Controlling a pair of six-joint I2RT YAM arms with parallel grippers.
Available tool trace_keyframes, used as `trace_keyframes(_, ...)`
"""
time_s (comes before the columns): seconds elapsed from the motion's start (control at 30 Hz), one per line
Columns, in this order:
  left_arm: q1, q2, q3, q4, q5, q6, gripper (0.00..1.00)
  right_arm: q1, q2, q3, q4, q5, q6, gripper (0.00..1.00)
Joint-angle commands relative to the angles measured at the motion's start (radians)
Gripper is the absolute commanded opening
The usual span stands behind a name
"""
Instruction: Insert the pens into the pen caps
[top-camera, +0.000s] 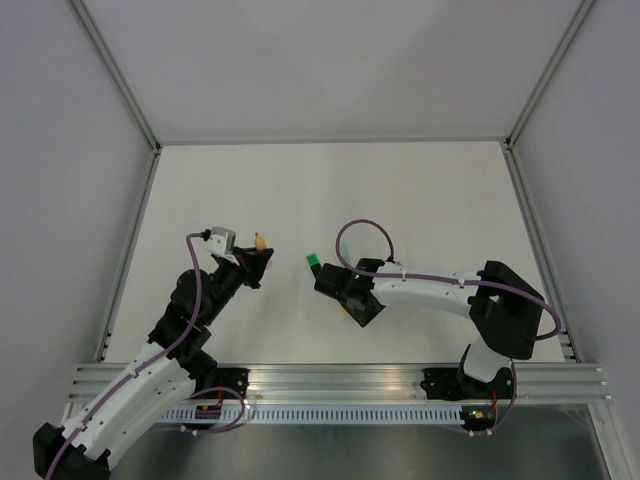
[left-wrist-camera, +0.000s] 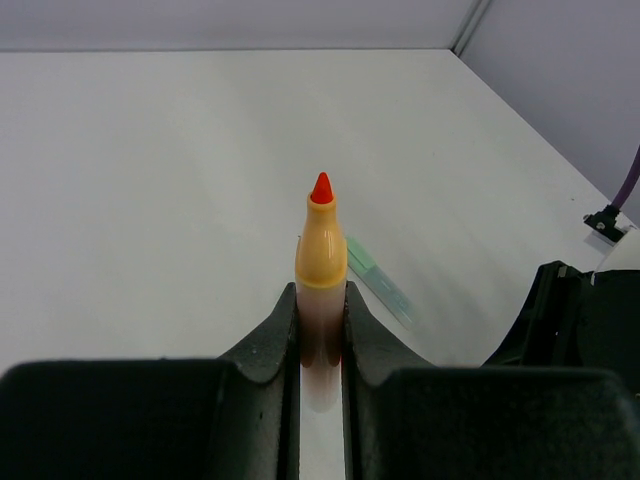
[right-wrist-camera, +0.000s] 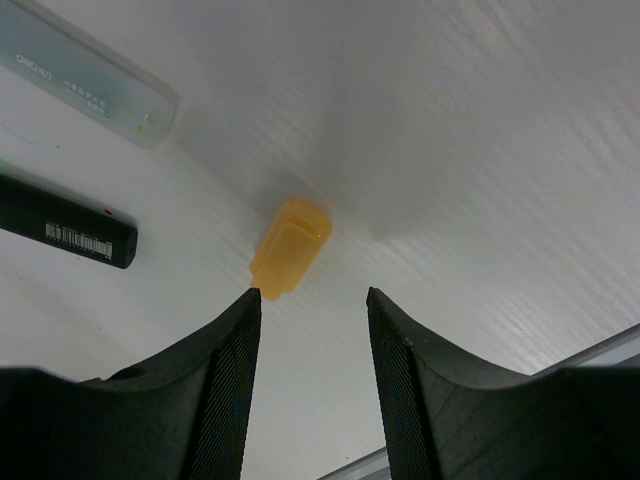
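Left gripper: clamped on the orange pen, left of centre in the overhead view, red nib bare and pointing away from the jaws. Black pen: lying on the table, left edge of the right wrist view (its own cap not surely identified). Orange-yellow cap: flat on the table, mid-frame. Right gripper: about half open, empty, just short of that cap. Step judged: fetching the cap. The next move called for straddling it and closing.

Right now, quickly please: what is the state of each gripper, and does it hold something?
Left gripper: closed on the orange pen, which is uncapped.
Right gripper: open, holding nothing; the orange-yellow cap lies just ahead of it.
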Motion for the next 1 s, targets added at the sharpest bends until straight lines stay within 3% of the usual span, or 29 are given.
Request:
trace_keyframes(0.0, -0.001, -0.015, -0.009, -0.001, -0.027, 0.025, 0.02, 0.001, 0.02, 0.03, 0.008, -0.002, 0.132, 0.53)
trace_keyframes(0.97, -0.001, -0.063, -0.018, -0.006, -0.035, 0.022, 0.02, -0.073, 0.143, 0.024, 0.084, -0.051, 0.091, 0.49)
